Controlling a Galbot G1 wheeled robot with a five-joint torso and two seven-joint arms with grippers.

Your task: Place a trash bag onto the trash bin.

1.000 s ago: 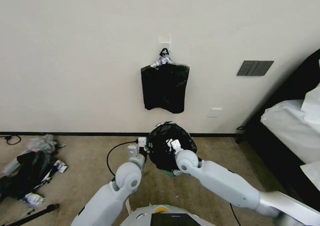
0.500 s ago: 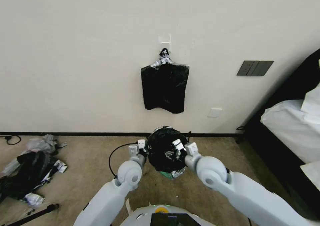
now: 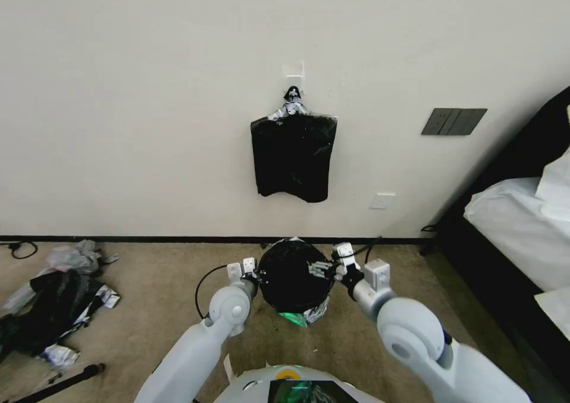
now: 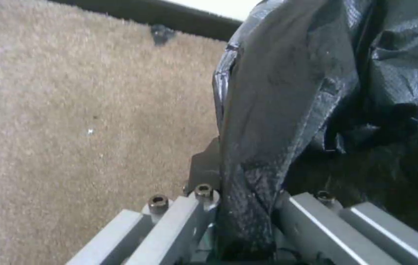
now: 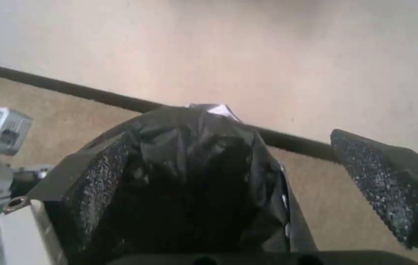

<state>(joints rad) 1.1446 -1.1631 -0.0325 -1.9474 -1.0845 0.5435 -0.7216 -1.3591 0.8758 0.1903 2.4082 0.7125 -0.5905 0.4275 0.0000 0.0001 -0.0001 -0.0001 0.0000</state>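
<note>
The left gripper (image 3: 254,270) pinches the bag (image 3: 292,275) rim on its side of the bin (image 3: 295,318), while the right gripper (image 3: 332,267), fingers spread wide, hovers above the opposite edge, likely to stretch the mouth over the bin.

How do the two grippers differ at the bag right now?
Left gripper is pinching a fold of the trash bag at its left edge; right gripper stands open above the right edge, clear of the film. Only the left sits at rim height.
</note>
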